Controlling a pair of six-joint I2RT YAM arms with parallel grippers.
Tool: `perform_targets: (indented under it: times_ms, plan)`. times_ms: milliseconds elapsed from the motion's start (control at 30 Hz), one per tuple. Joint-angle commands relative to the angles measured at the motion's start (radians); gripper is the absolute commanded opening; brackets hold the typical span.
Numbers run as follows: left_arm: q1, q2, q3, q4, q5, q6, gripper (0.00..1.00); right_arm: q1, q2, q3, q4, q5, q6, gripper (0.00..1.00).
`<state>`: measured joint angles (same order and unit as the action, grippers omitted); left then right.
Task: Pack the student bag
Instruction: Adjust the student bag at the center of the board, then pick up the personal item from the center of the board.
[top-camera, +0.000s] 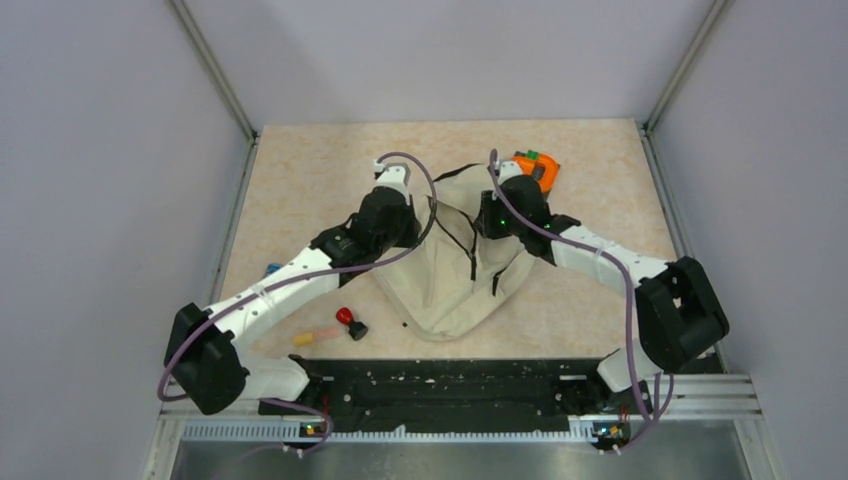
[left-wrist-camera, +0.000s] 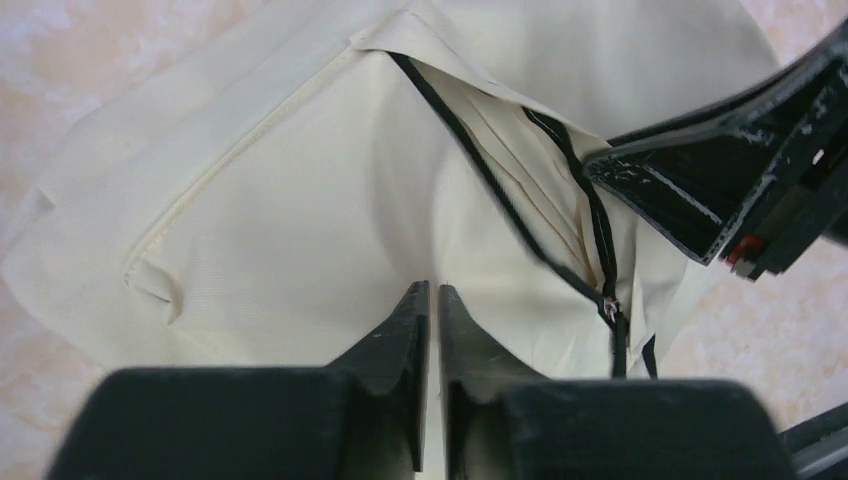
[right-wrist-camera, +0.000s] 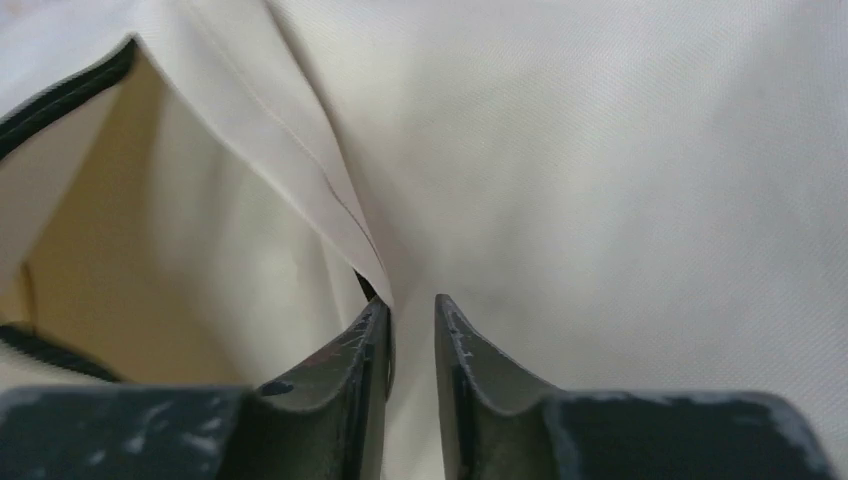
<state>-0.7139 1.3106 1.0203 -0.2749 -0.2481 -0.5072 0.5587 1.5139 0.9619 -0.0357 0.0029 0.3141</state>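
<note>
On the speckled beige bench (top-camera: 300, 170), between both wrists, lies the soft cream fabric backpack (top-camera: 450, 285) with black zipper lines. Only the overhead view shows an orange-and-green object (top-camera: 538, 168) behind it. Left wrist view: left jaws shut over smooth cloth; whether they pinch it is unclear. Right wrist view: right jaws slightly parted beside a stitched fold, gripping nothing.

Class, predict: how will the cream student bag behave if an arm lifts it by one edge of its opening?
Probably floppy: the student bag lies creased and collapsed, so it would likely drape rather than hold shape. Likely light, since it looks flat. Its smooth fabric may slip from a pinch.
</note>
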Motion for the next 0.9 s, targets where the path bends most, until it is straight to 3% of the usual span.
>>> perform_targets:
  times_ms: [0,67,100,233,600,867]
  plan:
    - [0.004,-0.055,0.053,0.010,0.088,0.022,0.29,-0.025,-0.069,0.045,-0.009,-0.071,-0.032,0.35]
    - [0.006,-0.053,0.083,-0.024,0.117,0.030,0.56,-0.025,-0.090,0.049,-0.017,-0.100,-0.037,0.49]
    - [0.006,-0.053,0.097,-0.048,0.127,0.031,0.63,-0.025,-0.102,0.051,-0.022,-0.111,-0.038,0.54]
    - [0.014,-0.090,0.101,-0.145,0.140,0.016,0.76,-0.025,-0.162,0.048,-0.037,-0.136,-0.050,0.67]
    - [0.197,-0.347,-0.138,-0.519,0.130,-0.178,0.83,-0.025,-0.348,-0.020,-0.049,-0.086,-0.072,0.75]
    - [0.242,-0.502,-0.404,-0.544,0.148,-0.394,0.83,-0.025,-0.395,-0.057,-0.032,-0.076,-0.060,0.76]
